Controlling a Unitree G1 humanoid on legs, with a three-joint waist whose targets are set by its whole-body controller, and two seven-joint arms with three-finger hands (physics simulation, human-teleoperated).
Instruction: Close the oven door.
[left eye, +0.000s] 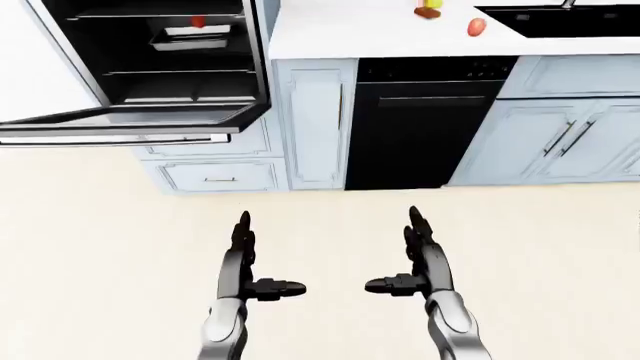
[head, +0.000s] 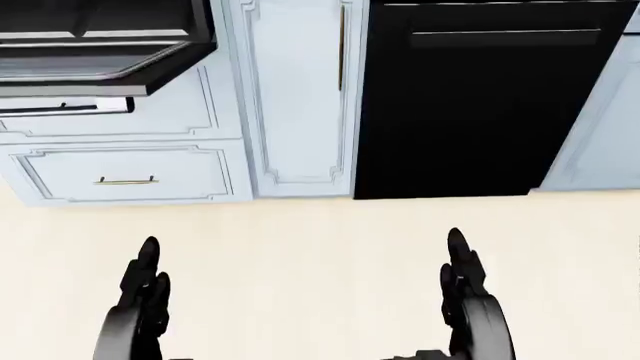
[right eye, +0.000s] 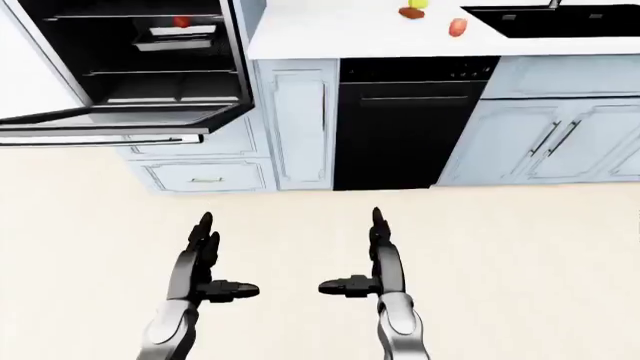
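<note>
One oven door (left eye: 120, 124) hangs wide open at the upper left of my left-eye view, dropped to nearly level, its pale handle bar (left eye: 150, 139) running along the outer edge. Behind it the dark oven cavity (left eye: 160, 52) shows its wire racks, with a grey tray (left eye: 190, 37) on an upper rack and something small and red (left eye: 198, 22) lying in the tray. Beneath the door sits a pale blue drawer (head: 125, 174) with a thin brass pull. To the right of the oven stands a narrow pale cabinet panel (left eye: 312, 124), then a black dishwasher front (left eye: 420, 127), then more pale blue cupboard doors (left eye: 560, 139). Above these, the white counter (left eye: 350, 34) carries a few small food items, among them a reddish one (left eye: 476, 27), and a dark sink (left eye: 565, 21) lies at the top right. My left hand (left eye: 243, 255) and right hand (left eye: 420, 251) are both released, fingers straight and pointing toward the cabinets, thumbs turned inward toward each other, grasping nothing. Both hands float over the cream floor (left eye: 560, 270), well apart from the door, the left one below and to the right of it.
</note>
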